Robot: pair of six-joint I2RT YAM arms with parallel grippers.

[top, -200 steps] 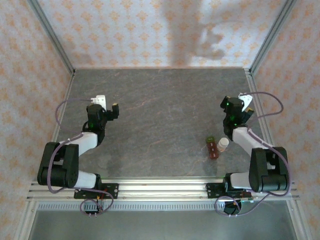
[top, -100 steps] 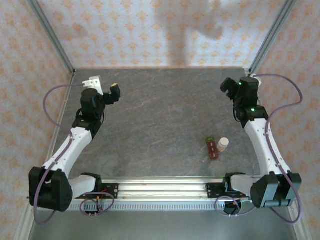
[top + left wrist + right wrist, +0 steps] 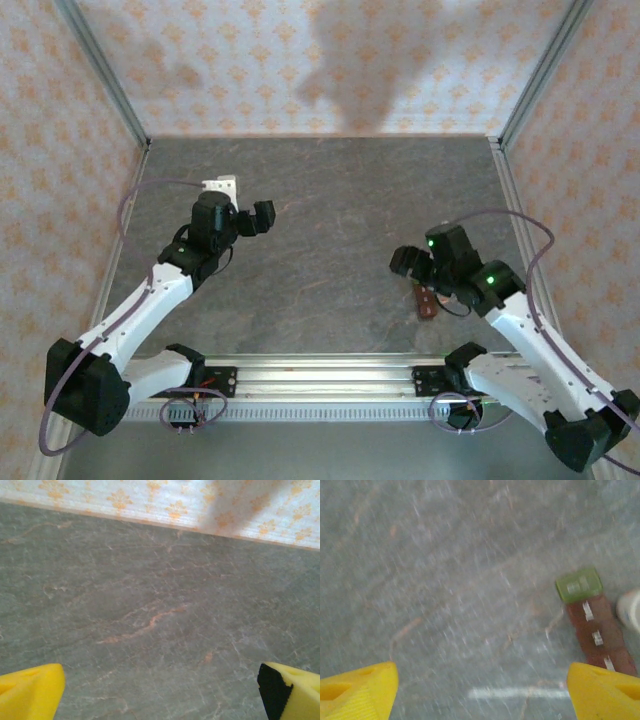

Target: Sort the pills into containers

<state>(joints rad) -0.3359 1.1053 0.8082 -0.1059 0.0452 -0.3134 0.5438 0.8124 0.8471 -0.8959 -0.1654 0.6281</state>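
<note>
Top external view: My right arm has swung in from the far right corner of the desk [image 3: 340, 190]. It now hangs well above the near right area, with the right gripper [image 3: 405, 262] just left of the containers [image 3: 427, 303].
Left arm: It too has come off its far corner. The left gripper [image 3: 248, 212] is over the left-centre of the desk, well apart from the work.
Right wrist view: Blurred by motion. The right gripper [image 3: 480, 677] has its jaws apart, with nothing between them and bare desk beneath.
Containers: A reddish-brown strip with one green end, the containers [image 3: 594, 622] lie off to the right of the jaws' line, green end uppermost in this view. A white-capped bottle [image 3: 630, 611] stands just beside them at the picture's edge.
Left wrist view: The left gripper [image 3: 160, 685] is spread wide and empty, looking across bare desk to the back wall [image 3: 200, 505].
Pills: I can make out none loose on the desk, though the blur may hide them.
Meaning for the task: I judge that sorting has not begun. The right arm has only closed in, and it looks to need a shift rightward before it is over the strip or the bottle.
Room to move: There is open desk to the left of the strip and beyond it. It is tighter toward the near edge, where the rail [image 3: 330, 372] runs close, and on the bottle's side.
</note>
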